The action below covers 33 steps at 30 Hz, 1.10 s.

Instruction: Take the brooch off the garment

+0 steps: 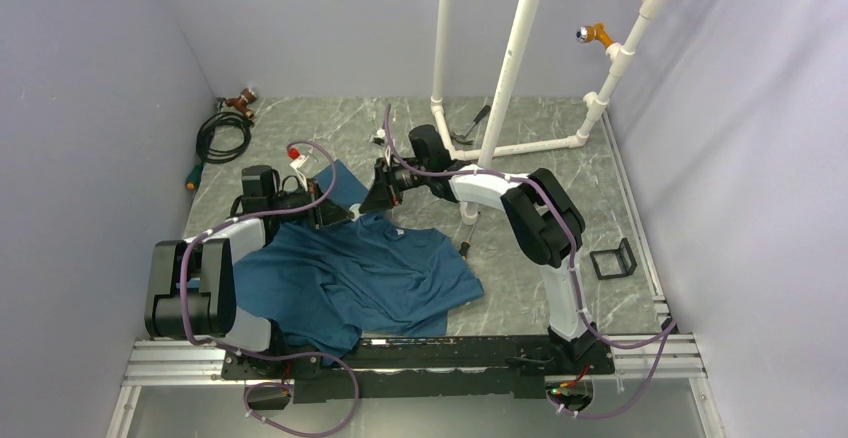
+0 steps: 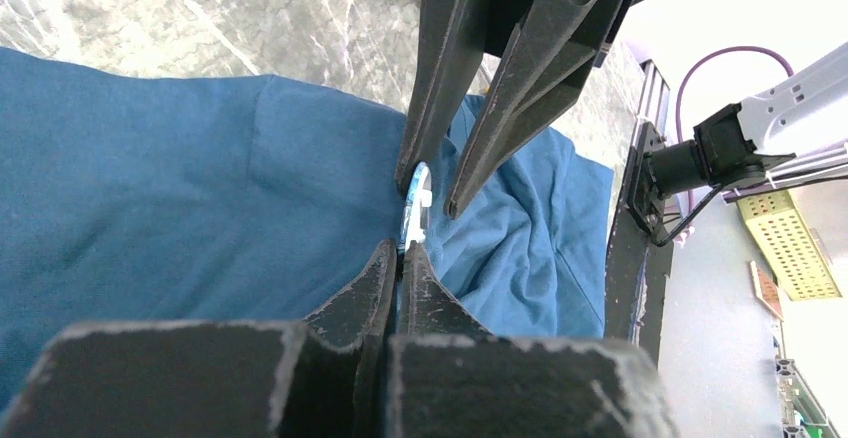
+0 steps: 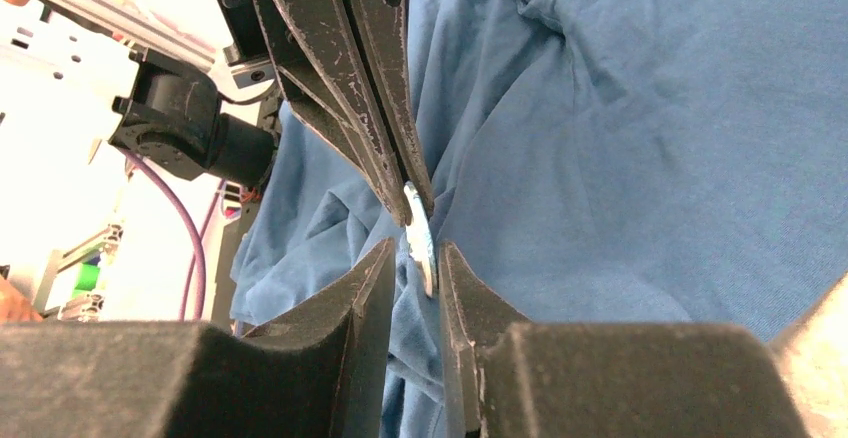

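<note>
Tabletop (image 1: 640, 208) grey marble | walls (image 1: 90, 108) pale lilac | garment (image 1: 370, 278) spread

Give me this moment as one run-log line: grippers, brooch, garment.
left gripper: shut on brooch | right gripper: open, jaws either side of brooch | brooch: edge-on against garment, detachment unclear | garment: rumpled beneath both grippers

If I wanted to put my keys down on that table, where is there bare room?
Bare tabletop lies between the white pipe frame and the small black stand, and at the back between the coiled cable and the pipes. Crowded where the left hand and right hand meet at the brooch on the garment.
</note>
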Tool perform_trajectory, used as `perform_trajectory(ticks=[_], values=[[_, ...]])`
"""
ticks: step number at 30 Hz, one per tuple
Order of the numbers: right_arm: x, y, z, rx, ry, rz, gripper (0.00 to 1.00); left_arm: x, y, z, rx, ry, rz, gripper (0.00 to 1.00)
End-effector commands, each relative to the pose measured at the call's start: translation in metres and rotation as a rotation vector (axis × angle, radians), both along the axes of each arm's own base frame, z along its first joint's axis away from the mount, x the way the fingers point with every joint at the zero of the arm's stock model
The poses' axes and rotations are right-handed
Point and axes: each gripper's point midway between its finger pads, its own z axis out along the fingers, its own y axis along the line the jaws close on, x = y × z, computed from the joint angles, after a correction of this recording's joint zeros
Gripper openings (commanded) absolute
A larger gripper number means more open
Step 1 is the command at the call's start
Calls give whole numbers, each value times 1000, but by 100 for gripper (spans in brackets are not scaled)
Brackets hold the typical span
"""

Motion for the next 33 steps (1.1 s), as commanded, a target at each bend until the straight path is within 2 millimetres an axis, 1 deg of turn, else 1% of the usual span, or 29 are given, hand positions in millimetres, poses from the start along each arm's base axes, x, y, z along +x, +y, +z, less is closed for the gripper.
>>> perform_trajectory(ticks=[1,6,9,12,16,21,22,24,25,26,27,28,29,30,31,33], values=[[-7,-2,16,37,-45,57,24,-2,-2,10,-31,-41,-29,0],[-9,-3,14,37,-40,65,22,-1,1,12,-43,-35,-22,0],[-11,-2,16,49,-41,75,17,3,3,13,-48,-22,-8,0],[-12,-3,17,52,-45,83,19,6,5,12,-56,-10,1,0],[-12,-3,18,55,-55,89,16,8,5,12,-60,-3,2,0],[-14,-1,21,67,-50,100,10,10,5,12,-64,10,8,0],[-14,-1,22,66,-44,99,8,11,5,13,-65,8,11,0],[-12,-1,22,62,-41,88,0,14,7,12,-61,19,31,0],[-10,0,22,54,-37,70,0,16,8,12,-52,30,47,9],[-6,0,21,42,-28,43,0,17,9,11,-39,40,59,25],[-2,0,21,19,-10,17,0,19,11,11,-22,39,75,37],[2,1,19,-6,7,-8,0,19,13,11,-4,28,90,46],[8,1,16,-38,20,-47,0,19,15,14,18,2,106,53],[13,0,13,-69,30,-85,0,17,17,13,36,-11,120,57],[17,-1,12,-88,30,-113,0,17,19,14,53,-24,137,58],[17,-1,13,-97,45,-129,0,15,22,14,71,-35,165,59]])
